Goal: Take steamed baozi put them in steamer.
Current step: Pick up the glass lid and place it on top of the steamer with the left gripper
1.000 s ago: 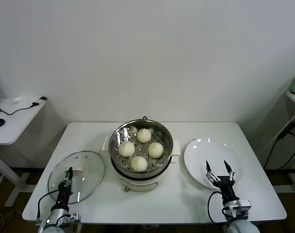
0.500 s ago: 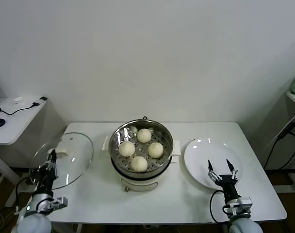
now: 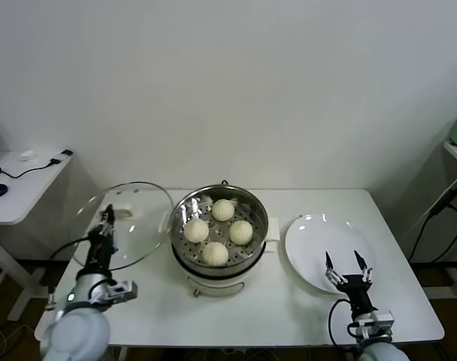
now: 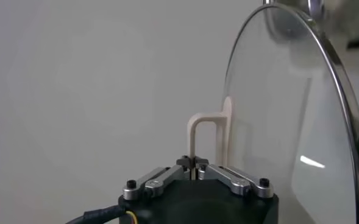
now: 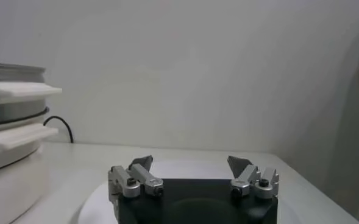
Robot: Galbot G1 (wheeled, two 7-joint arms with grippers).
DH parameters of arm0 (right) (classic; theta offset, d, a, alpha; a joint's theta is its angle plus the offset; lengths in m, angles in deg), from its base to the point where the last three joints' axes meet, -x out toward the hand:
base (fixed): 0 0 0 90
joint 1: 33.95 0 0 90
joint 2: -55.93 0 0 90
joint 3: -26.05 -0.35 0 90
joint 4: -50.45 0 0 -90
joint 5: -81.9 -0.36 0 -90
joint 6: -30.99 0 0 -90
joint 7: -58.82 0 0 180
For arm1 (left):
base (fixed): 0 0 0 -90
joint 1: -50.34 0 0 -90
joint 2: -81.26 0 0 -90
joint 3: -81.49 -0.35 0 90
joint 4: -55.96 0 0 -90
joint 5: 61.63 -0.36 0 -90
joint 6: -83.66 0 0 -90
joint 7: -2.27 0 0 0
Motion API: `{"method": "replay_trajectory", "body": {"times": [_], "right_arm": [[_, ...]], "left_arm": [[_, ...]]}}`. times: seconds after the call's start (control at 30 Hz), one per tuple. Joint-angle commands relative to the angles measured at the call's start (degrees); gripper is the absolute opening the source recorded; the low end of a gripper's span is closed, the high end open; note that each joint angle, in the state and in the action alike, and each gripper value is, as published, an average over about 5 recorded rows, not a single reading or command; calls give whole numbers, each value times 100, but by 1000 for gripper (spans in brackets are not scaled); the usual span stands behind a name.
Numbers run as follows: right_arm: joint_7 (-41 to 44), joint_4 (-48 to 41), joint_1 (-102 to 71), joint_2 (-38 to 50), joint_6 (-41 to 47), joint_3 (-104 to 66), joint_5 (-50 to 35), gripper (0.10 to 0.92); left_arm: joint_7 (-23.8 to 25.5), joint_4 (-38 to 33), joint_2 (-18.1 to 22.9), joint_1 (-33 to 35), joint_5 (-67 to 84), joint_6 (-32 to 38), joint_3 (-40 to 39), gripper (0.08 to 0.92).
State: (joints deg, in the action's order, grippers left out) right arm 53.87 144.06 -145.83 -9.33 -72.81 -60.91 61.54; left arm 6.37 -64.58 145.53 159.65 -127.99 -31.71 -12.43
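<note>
left gripper (image 4: 193,163) fingers clamp glass lid (image 3: 125,223) handle; right gripper (image 3: 347,263) fingers spread.

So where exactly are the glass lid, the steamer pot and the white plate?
glass lid (image 3: 134,218), head view, on the clear pane beside its cream handle
steamer (image 3: 252,203), head view, on the shiny steel rim at the right
white plate (image 3: 319,237), head view, on the bare middle of the plate
</note>
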Motion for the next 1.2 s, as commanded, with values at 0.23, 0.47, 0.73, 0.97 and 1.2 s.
{"method": "replay_trajectory", "body": {"times": [0.23, 0.47, 0.73, 0.97, 1.2], "right_arm": [[73, -151, -91, 2, -162, -49, 2, 823], [95, -219, -109, -19, -284, -89, -8, 823], [142, -284, -160, -125, -372, -200, -2, 823], [184, -349, -141, -271, -442, -351, 21, 823], [195, -369, -95, -399, -495, -477, 86, 823]], "left_arm": [[1286, 40, 1575, -1438, -1964, -1419, -2909, 125], [1201, 626, 2253, -1528, -2460, -1413, -3254, 125], [967, 1240, 2609, -1594, -2657, -1388, -3333, 125], [716, 1559, 2576, -1579, -2717, -1324, -3204, 125], [670, 1558, 2350, -1529, -2733, -1286, -2998, 125]]}}
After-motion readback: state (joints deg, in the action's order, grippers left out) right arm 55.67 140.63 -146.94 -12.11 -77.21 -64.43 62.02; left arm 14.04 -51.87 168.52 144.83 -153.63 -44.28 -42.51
